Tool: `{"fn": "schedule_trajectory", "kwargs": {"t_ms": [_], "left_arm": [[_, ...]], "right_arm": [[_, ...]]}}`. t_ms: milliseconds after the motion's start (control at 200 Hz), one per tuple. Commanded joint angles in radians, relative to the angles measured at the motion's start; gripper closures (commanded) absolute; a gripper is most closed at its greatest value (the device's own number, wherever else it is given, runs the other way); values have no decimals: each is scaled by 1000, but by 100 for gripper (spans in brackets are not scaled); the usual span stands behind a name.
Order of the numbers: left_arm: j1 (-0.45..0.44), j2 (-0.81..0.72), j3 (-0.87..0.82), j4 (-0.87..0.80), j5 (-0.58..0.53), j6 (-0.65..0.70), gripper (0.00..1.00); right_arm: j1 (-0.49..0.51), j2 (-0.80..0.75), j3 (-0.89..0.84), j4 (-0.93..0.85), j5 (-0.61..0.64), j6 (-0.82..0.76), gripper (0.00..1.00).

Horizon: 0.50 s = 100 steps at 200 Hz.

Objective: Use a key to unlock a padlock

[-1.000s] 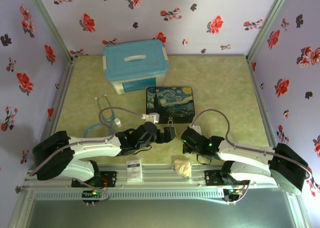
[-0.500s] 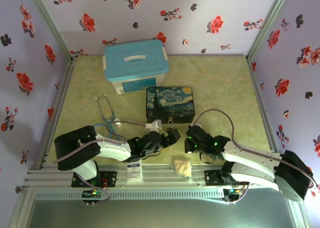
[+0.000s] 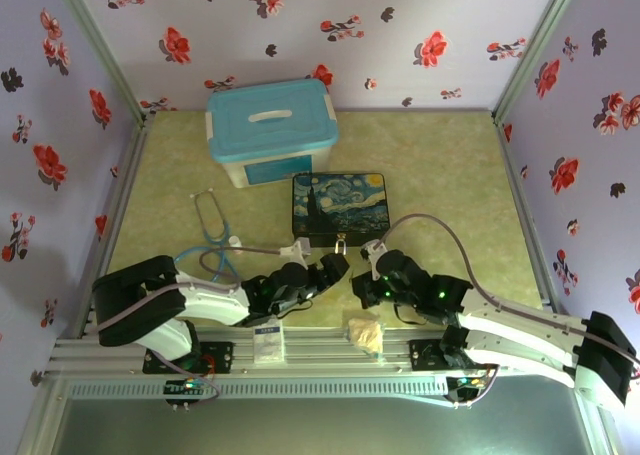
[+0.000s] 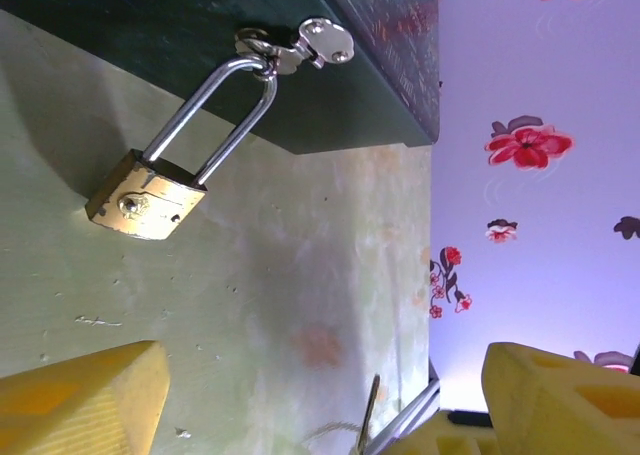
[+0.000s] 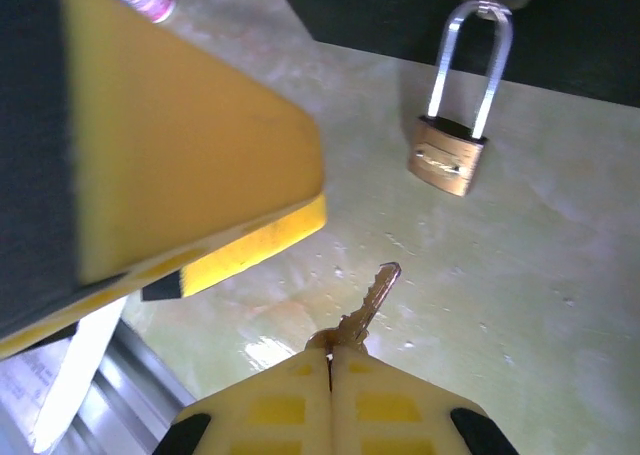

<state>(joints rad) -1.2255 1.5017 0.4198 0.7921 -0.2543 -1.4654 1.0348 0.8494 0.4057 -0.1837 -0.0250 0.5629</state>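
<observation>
The small brass padlock (image 3: 342, 246) (image 4: 145, 195) (image 5: 447, 157) lies on the green table, its silver shackle (image 4: 215, 105) hooked through the clasp of the starry-night tin box (image 3: 340, 205). My left gripper (image 3: 333, 267) (image 4: 320, 400) is open just in front of the padlock, with nothing between its yellow fingers (image 4: 80, 400). Right of it, my right gripper (image 3: 362, 287) (image 5: 330, 360) is shut on the key (image 5: 368, 303). The key's blade points toward the padlock, a short way below it and apart from it. The key's tip (image 4: 368, 415) also shows in the left wrist view.
A teal-lidded plastic box (image 3: 268, 130) stands behind the tin. A stethoscope (image 3: 210, 220) lies at the left. A white card (image 3: 267, 340) and a crumpled beige wad (image 3: 365, 333) sit on the front rail. The left finger (image 5: 180, 135) looms beside the key.
The left arm has folded back while its gripper stayed near the padlock. The right gripper has shifted left and nearer with the key, coming in below the padlock.
</observation>
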Motion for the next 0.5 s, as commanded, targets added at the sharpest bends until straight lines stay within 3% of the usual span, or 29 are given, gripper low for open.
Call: {"fn": "schedule_trajectory", "kwargs": {"t_ms": [0,155,235,495], "left_arm": [[11,-35,-13,42,10,-12,23],[36,-34,-23,89,77,-11,37],[40,-38,-18,68,92,-6,39],[43,-74,0,-37,125,40,66]], "right_arm": [[37,10,43,64,-13,-75,100],[81,14,47,102,4,-118,100],[92,14,51,102,19,-133,100],[96,48,78,90,40,-151,100]]}}
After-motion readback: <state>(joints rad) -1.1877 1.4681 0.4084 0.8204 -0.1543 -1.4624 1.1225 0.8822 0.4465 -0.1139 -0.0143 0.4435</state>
